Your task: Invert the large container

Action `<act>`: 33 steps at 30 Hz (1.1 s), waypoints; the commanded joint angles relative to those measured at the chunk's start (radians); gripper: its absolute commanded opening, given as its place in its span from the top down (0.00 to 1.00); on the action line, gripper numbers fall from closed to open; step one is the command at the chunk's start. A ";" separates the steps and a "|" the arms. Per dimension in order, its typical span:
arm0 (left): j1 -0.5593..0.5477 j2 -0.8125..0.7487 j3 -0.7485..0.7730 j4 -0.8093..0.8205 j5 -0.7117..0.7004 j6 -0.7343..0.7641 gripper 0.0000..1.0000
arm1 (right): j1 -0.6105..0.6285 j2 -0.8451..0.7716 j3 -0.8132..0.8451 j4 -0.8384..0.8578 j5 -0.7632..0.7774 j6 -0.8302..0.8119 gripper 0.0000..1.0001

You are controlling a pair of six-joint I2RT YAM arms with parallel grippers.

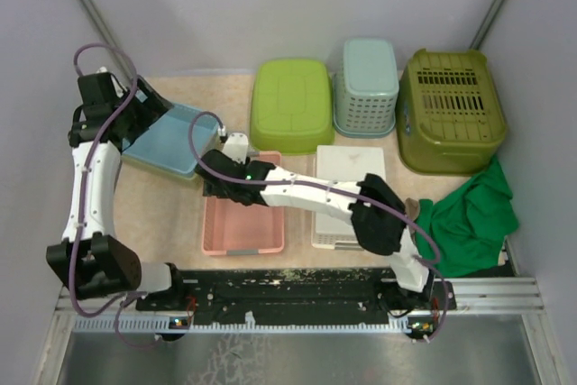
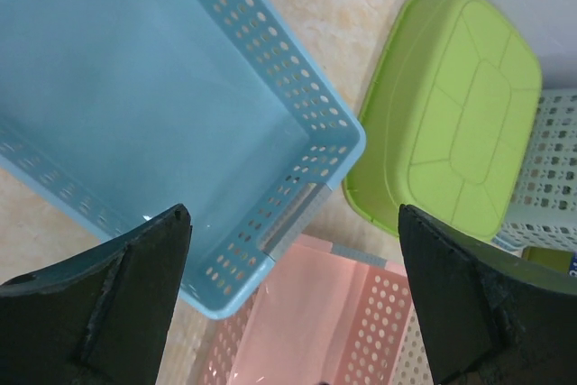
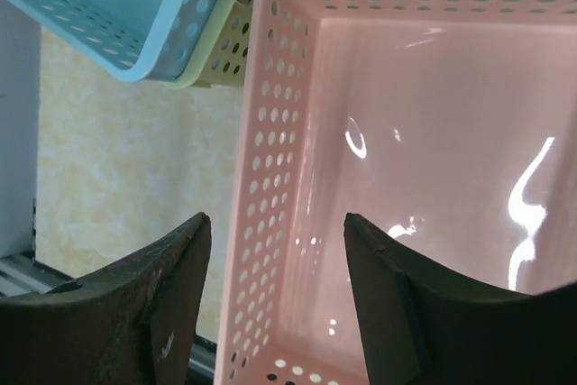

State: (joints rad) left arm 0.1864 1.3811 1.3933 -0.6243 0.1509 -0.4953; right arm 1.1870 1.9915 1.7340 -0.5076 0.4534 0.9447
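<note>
Large container (image 1: 451,111) (one of six)

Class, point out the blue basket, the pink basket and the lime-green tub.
blue basket (image 2: 135,96): left wrist view, bare inner floor.
pink basket (image 3: 433,114): right wrist view, bare inner floor.
lime-green tub (image 2: 460,123): left wrist view, upturned base.
</note>
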 commanded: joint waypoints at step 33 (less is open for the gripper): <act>-0.009 -0.128 0.211 0.094 0.222 -0.075 0.00 | -0.098 -0.302 -0.454 0.888 -0.594 0.164 1.00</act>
State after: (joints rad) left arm 0.1799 1.2789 1.5246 -0.5407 0.3527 -0.5793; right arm 1.1542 1.8290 1.5558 -0.2928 0.0925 0.9886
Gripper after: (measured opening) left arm 0.997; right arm 0.045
